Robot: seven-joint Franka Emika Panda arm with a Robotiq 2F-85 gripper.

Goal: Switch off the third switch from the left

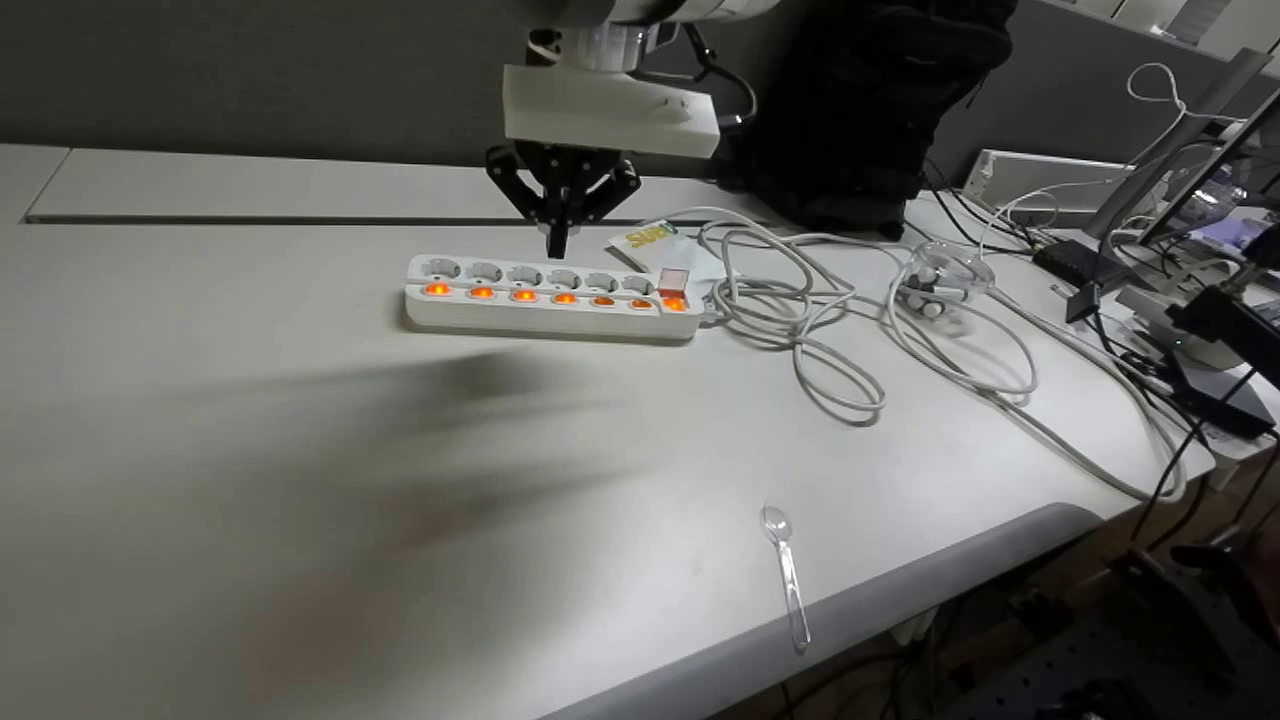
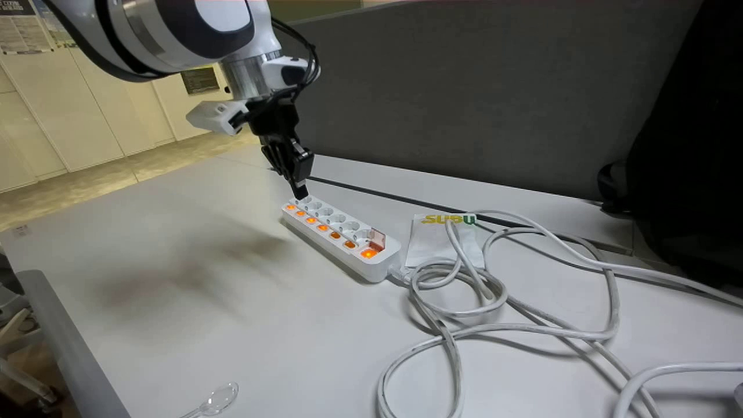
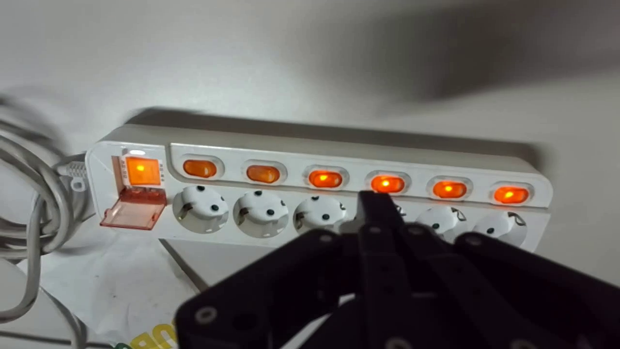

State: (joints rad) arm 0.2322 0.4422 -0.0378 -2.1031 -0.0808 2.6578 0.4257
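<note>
A white power strip [image 1: 550,318] with a row of orange switches lies on the table; it also shows in an exterior view [image 2: 348,258] and the wrist view [image 3: 300,150]. The third switch from the left [image 1: 525,295] is brightly lit; the wrist view has the strip turned round, so this switch [image 3: 387,184] is third from the right there. Two switches near the cable end look dim. My gripper [image 1: 557,240] is shut and empty, pointing down. It appears above the strip, its tips [image 3: 380,199] just below the third switch in the wrist view.
A red flip cover [image 3: 134,213] stands open by the main switch [image 3: 143,170]. Coiled grey cable [image 1: 790,290] and a printed paper bag [image 2: 444,238] lie beside the strip's cable end. A clear spoon [image 1: 785,570] lies near the table edge. A black backpack [image 1: 860,110] stands behind.
</note>
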